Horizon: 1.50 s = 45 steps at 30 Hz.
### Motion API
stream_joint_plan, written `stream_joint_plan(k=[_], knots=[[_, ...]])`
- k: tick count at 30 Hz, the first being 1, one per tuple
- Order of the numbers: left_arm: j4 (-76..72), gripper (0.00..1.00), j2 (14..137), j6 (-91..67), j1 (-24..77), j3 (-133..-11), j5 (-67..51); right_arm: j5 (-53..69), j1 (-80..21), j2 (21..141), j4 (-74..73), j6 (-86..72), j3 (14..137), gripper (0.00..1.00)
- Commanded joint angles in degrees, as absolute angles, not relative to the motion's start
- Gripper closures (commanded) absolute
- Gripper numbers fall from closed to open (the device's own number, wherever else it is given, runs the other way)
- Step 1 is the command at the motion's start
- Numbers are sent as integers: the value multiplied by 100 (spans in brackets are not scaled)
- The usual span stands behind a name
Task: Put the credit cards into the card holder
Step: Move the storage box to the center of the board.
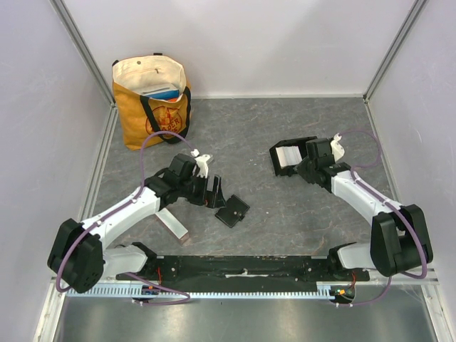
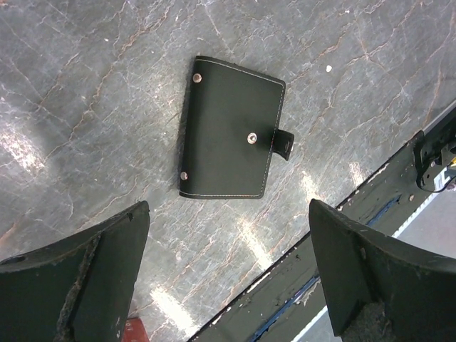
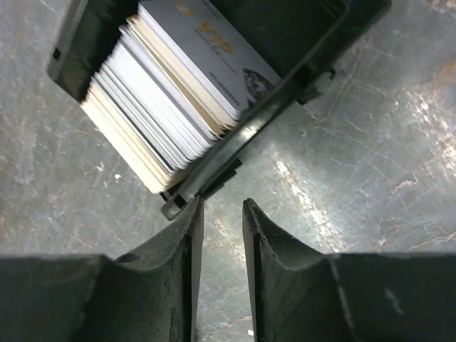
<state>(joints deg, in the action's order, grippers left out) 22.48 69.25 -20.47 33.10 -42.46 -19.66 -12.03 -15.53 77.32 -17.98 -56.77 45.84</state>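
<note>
On the right, we see the right gripper [image 3: 222,214] nearly clenched, empty, beside the card holder [image 3: 285,89] stacked with credit cards [image 3: 171,92]. Left gripper [image 2: 228,278] hangs released above the black wallet [image 2: 231,135].

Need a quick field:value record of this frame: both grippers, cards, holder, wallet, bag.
left gripper: open wide, empty, above the table just short of the wallet
right gripper: fingers nearly shut, narrow gap, nothing between them, at the holder's wall
card holder: black tray, right of the table's centre
credit cards: stack standing in the holder, front card printed VIP
wallet: flat black, shut but unsnapped, lying near the table's front edge
tote bag: orange, upright, far-left corner
</note>
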Motion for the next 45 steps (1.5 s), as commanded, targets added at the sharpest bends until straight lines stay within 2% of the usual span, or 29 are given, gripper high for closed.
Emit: stream_joint_plan(k=[1, 9, 13, 15, 18, 21, 30, 41, 45], knots=[[1863, 3, 6671, -2417, 3296, -4122, -2101, -1230, -1608, 7629, -1934, -5502, 4254, 66], [1811, 3, 6732, -2487, 3287, -4043, -2109, -1117, -1670, 7488, -1881, -5318, 4131, 69], [1811, 3, 6732, -2514, 3287, -4060, -2118, -1001, -1670, 7322, -1881, -5177, 4359, 62], [1802, 3, 6741, -2496, 3287, -4069, -2127, -1133, -1670, 7155, -1881, -5185, 4525, 51], [1819, 3, 6767, -2479, 3296, -4104, -2136, -1519, -1670, 7119, -1933, -5299, 4772, 42], [1863, 3, 6785, -2443, 3287, -4148, -2136, -1827, -1644, 7382, -2065, -5405, 5035, 39], [1995, 3, 6732, -2312, 3296, -4184, -2030, -1732, -1591, 8340, -2153, -5634, 5546, 39], [2022, 3, 6811, -2276, 3287, -4236, -2039, -1942, -1582, 8358, -2109, -5845, 5344, 43], [2021, 3, 6776, -2276, 3287, -4228, -2048, -1872, -1591, 8560, -2083, -5810, 5458, 49]])
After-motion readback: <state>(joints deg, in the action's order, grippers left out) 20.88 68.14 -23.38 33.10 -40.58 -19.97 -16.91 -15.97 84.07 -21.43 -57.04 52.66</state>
